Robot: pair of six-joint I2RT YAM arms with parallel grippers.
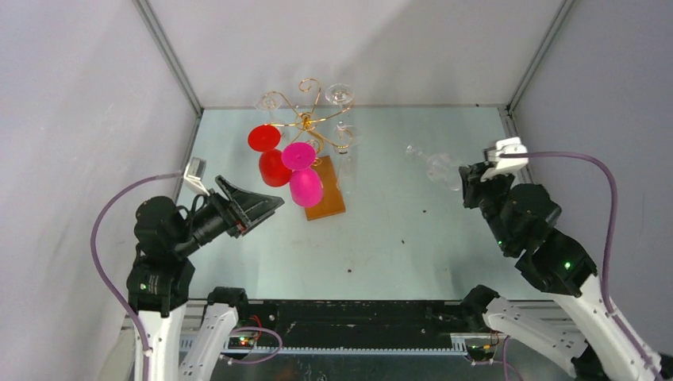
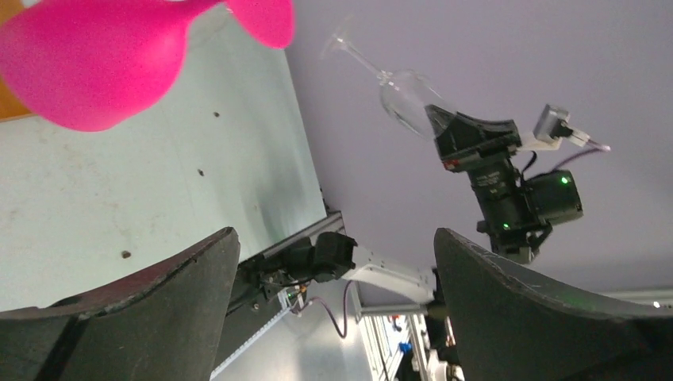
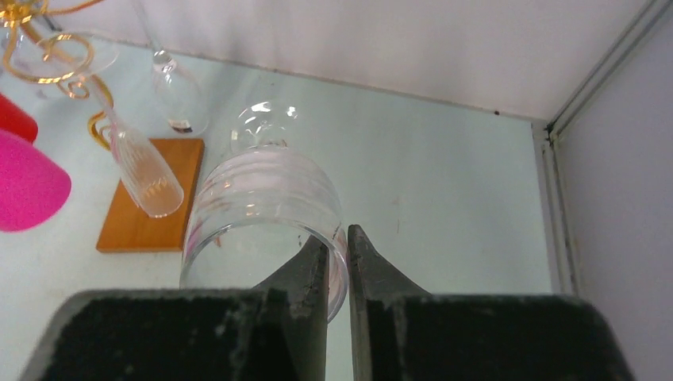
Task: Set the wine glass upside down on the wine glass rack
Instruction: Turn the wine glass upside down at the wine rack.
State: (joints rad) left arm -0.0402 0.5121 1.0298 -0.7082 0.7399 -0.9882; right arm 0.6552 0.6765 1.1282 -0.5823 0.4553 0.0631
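Observation:
The clear ribbed wine glass (image 3: pixel 262 198) hangs in the air at the right of the table (image 1: pixel 435 165), lying tilted with its foot toward the rack. My right gripper (image 3: pixel 339 246) is shut on its rim, one finger inside the bowl and one outside. The wine glass rack (image 1: pixel 305 121), gold wire scrolls on a brown wooden base (image 1: pixel 329 202), stands at the back middle. My left gripper (image 1: pixel 255 208) is open and holds nothing, just left of the base; its wrist view shows the held wine glass (image 2: pixel 401 95) far across.
A red glass (image 1: pixel 274 167) and a pink glass (image 1: pixel 305 186) hang upside down on the rack's near side. Clear glasses (image 3: pixel 147 171) hang from its other arms. Grey walls (image 1: pixel 95 95) close in the table on three sides.

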